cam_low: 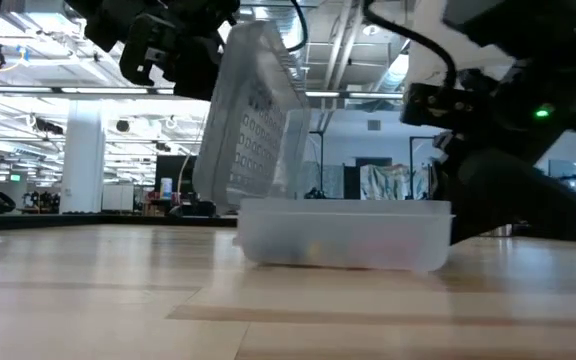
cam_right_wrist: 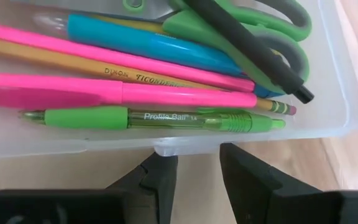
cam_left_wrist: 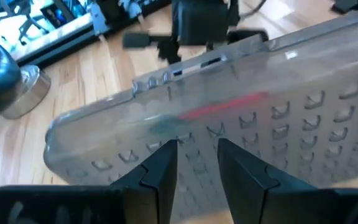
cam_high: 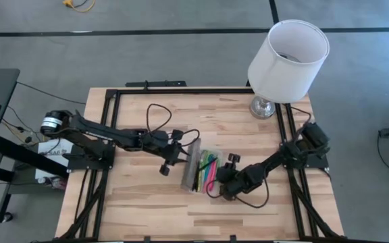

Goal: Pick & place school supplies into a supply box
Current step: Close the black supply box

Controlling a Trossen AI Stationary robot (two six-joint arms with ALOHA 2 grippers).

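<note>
The clear supply box (cam_high: 206,174) sits mid-table on its bottom. Its grey ribbed lid (cam_low: 253,120) stands nearly upright on the hinge along the box's left side. Inside lie a pink highlighter (cam_right_wrist: 104,93), a green pen (cam_right_wrist: 154,118), a pencil (cam_right_wrist: 104,65), a blue pen (cam_right_wrist: 154,43), a black pen (cam_right_wrist: 247,50) and green-handled scissors (cam_right_wrist: 272,25). My left gripper (cam_left_wrist: 197,162) is open just left of the lid, facing its outer face. My right gripper (cam_right_wrist: 194,165) is open, low at the box's near right wall (cam_right_wrist: 73,149). My left gripper comes slanting down from the table's left at the lid's ribbed outer face (cam_left_wrist: 197,134), high up near its free edge. Both fingertips (cam_left_wrist: 166,158) appear to lie against that face; no part of the lid is between them. My right gripper stands with its fingers either side of a small tab on the box's rim (cam_right_wrist: 166,148); whether they touch the wall I cannot tell.
A white lamp (cam_high: 286,61) stands on a metal foot at the table's far right corner. Black frame rails (cam_high: 103,135) run along the table's left, right and far sides. Bare wood lies near the table's near edge (cam_high: 181,216).
</note>
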